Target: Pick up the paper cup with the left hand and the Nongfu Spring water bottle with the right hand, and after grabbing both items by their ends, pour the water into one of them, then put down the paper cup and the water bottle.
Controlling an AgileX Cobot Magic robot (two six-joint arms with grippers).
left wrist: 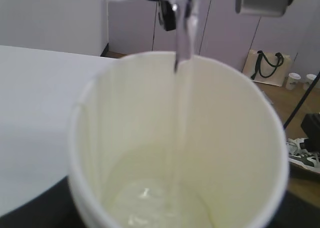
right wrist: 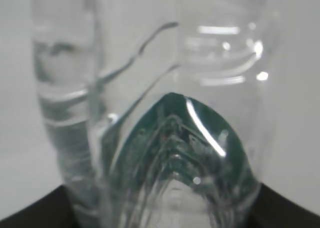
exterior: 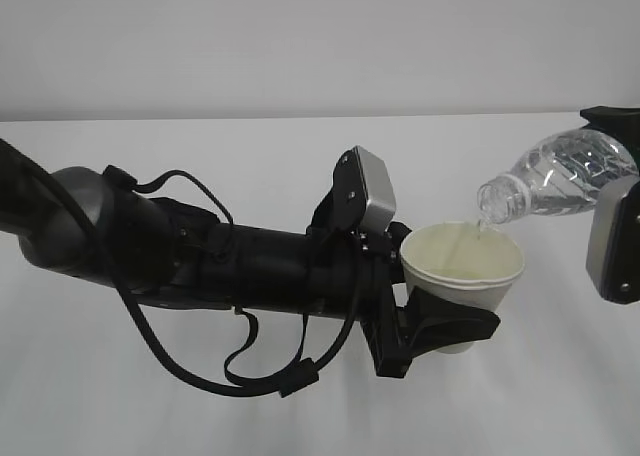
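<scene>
I'm pouring — left fingers (exterior: pixel 440 326) clamp the small white paper cup (exterior: pixel 462 266) low; it's flimsy. Right fingers (right wrist: pixel 160 208) grip the slippery clear ribbed bottle (exterior: pixel 555 176) — water (left wrist: pixel 182 53) streaming.

cup (exterior: pixel 462 266) left, above table (exterior: pixel 250 166); bottle (exterior: pixel 555 181) right, neck over cup rim; water (left wrist: pixel 181 103) in cup

The paper cup (exterior: pixel 462 276) is white outside with a pale cream-yellow interior. The Nongfu Spring water bottle (exterior: pixel 555 179) is clear, ribbed plastic; its label (right wrist: pixel 175 153) shows dark green. The left hand (exterior: pixel 440 326) is black with a silver-grey box (exterior: pixel 375 189).
</scene>
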